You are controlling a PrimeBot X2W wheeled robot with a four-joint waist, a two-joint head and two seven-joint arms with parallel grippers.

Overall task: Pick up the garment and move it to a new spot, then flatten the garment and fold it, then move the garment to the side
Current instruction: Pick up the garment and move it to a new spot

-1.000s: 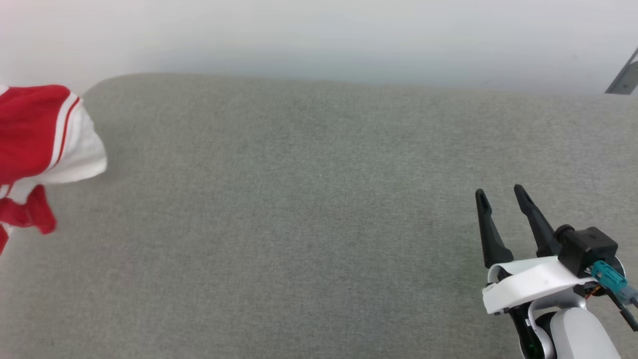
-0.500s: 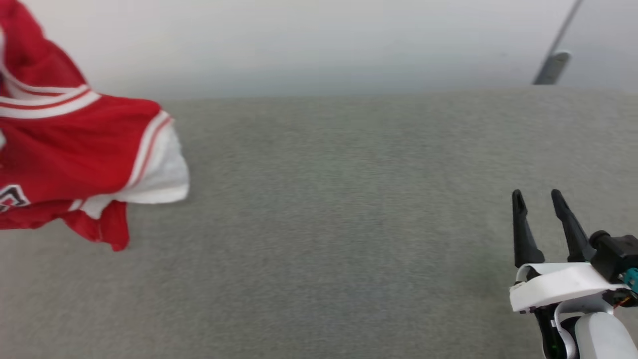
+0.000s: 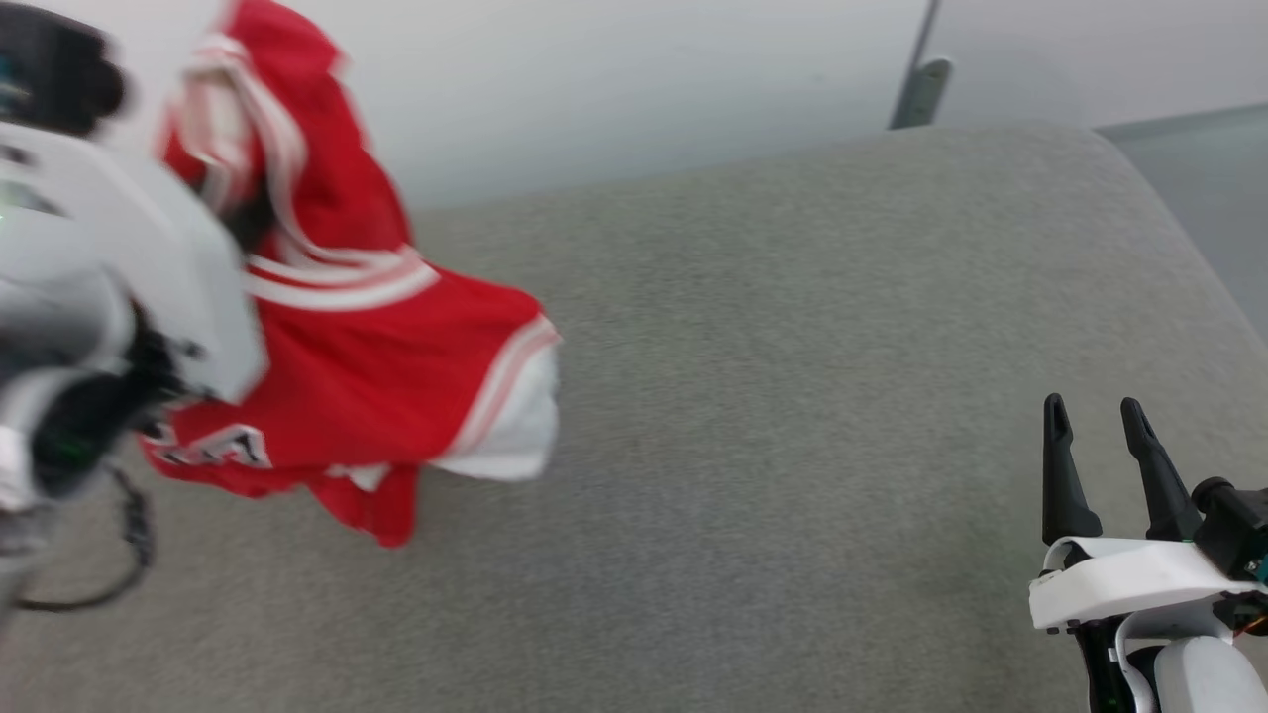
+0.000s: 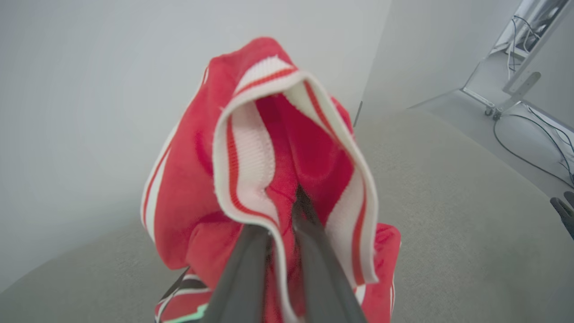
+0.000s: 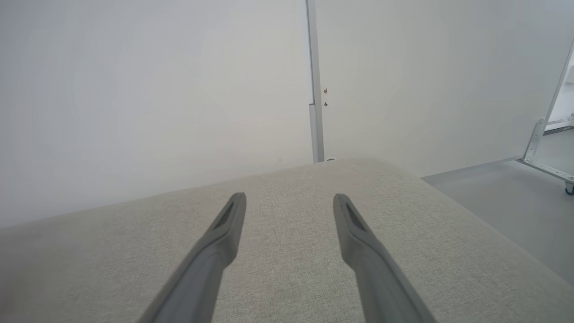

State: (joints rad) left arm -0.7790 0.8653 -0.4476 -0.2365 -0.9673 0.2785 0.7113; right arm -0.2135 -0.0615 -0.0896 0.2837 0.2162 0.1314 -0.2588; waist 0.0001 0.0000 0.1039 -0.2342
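Hanging over grey cushion (image 3: pixel 792 396), garment (image 3: pixel 396 376) pinched in left gripper (image 4: pixel 282 215), right gripper (image 3: pixel 1095 436) spread, white wall (image 3: pixel 644 79) behind, camera swung, more garment showing.

The head view looks down across the surface (image 3: pixel 792 376) to the wall (image 3: pixel 594 79). The left wrist view, very near the jersey (image 4: pixel 193 170), and the right wrist view, low over the surface, both face its far right corner, which the head view shares.

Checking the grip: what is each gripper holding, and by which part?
Left gripper pinches the garment by a fold at its striped trim; right gripper holds nothing.
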